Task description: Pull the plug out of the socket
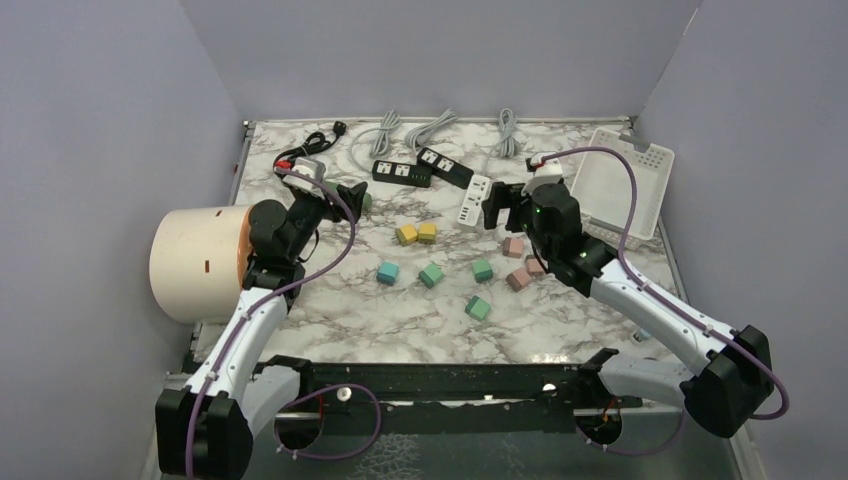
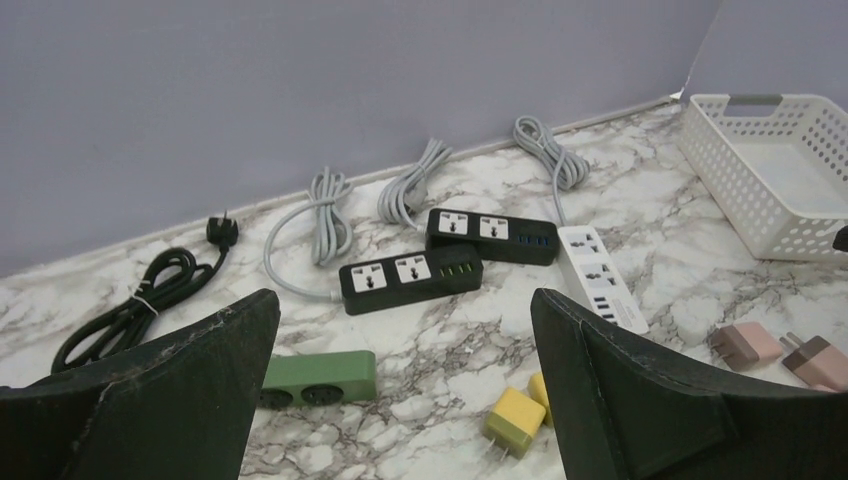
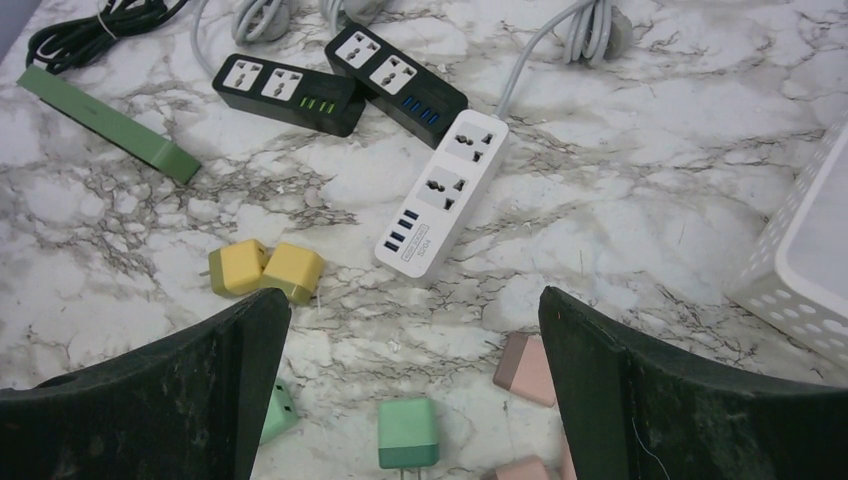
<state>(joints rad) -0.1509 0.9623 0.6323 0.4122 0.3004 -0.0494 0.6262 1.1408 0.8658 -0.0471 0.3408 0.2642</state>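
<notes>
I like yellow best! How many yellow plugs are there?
2. The left plug and right plug lie side by side near the white strip. More may be hidden.

Four power strips (image 1: pixel 402 172), two yellow plugs (image 1: pixel 407 235), four green plugs (image 1: pixel 431 274), three pink plugs (image 1: pixel 518 278), one white basket (image 1: pixel 625 185), one black cable (image 1: pixel 310 145)

power strips (image 1: pixel 403 172) behind adapters (image 1: pixel 431 275), basket (image 1: pixel 650 160) right
</notes>
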